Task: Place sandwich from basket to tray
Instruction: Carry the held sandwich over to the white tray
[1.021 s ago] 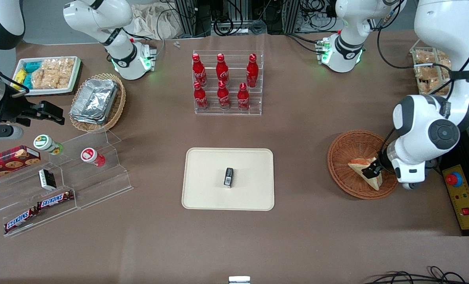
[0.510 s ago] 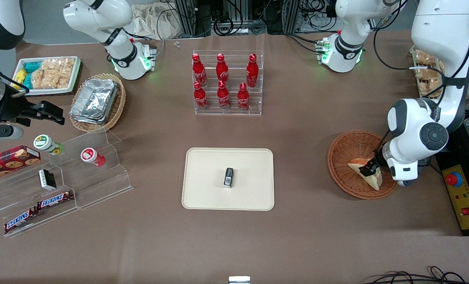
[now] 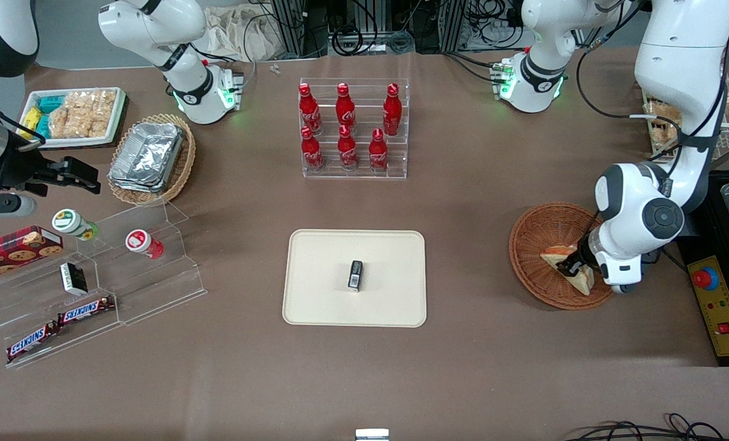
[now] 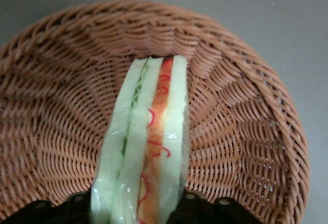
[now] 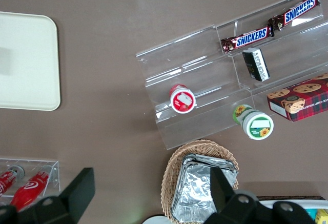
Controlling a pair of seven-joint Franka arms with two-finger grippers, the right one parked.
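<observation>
Sandwich (image 3: pixel 570 262) on edge in reddish-brown wicker basket (image 3: pixel 533 245), between fingers of gripper (image 3: pixel 568 267); cream tray (image 3: pixel 321 294) well apart.

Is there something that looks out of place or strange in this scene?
Yes: a small black packet already lies in the middle of the tray, where the sandwich should go. The tool is down at the sandwich in the basket.

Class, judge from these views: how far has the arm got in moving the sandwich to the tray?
Done: the gripper has reached the sandwich and straddles it. In hand: gripping it; it sits inside the basket. Left: lifting and carrying it to the tray, which holds only a small dark packet.
</observation>
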